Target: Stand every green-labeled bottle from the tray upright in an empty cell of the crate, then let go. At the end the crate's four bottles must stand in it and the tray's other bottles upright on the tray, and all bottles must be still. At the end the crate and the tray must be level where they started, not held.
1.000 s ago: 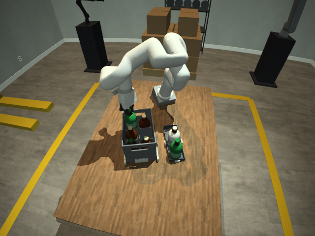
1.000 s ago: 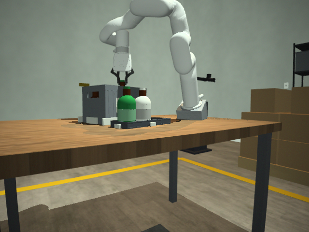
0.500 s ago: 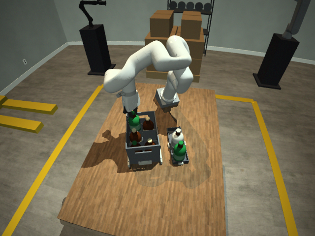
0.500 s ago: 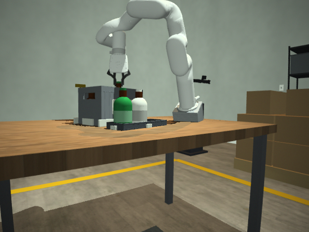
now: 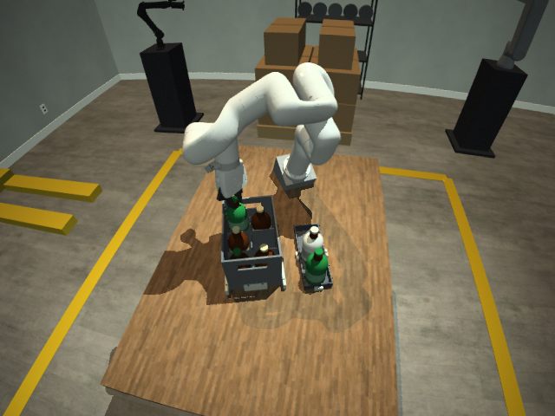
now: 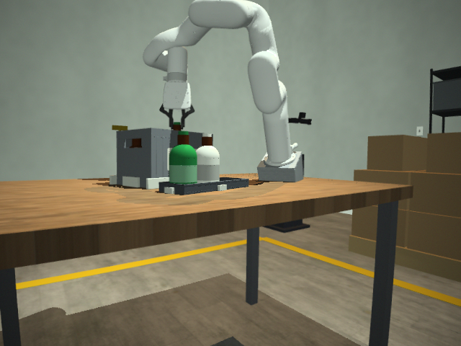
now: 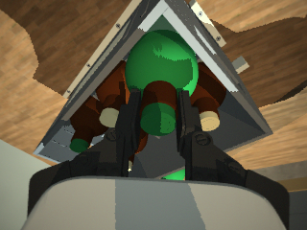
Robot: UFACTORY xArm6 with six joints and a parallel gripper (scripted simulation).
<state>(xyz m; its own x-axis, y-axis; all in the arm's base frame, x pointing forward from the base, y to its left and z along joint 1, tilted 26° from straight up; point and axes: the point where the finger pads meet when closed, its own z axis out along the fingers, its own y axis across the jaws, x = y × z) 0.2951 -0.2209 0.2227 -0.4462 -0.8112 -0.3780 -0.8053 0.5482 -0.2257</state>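
My gripper [image 5: 231,198] [image 6: 176,124] [image 7: 159,103] is shut on the neck of a green-labelled bottle [image 5: 236,214] [image 7: 161,58]. The bottle hangs upright with its body down in the back-left cell of the grey crate [image 5: 251,274] [image 6: 141,160] [image 7: 242,103]. Several brown bottles [image 5: 260,218] [image 7: 209,96] stand in the other cells. To the right of the crate is the dark tray [image 5: 329,278] [image 6: 230,183]. It holds a second green-labelled bottle [image 5: 317,266] [image 6: 182,161] at the front and a white-labelled bottle [image 5: 312,242] [image 6: 207,162] behind it, both upright.
The arm's base [image 5: 296,175] [image 6: 281,169] is bolted to the wooden table [image 5: 251,358] [image 6: 112,208] behind the crate and tray. Cardboard boxes [image 5: 309,48] and black pedestals [image 5: 170,85] stand on the floor beyond the table.
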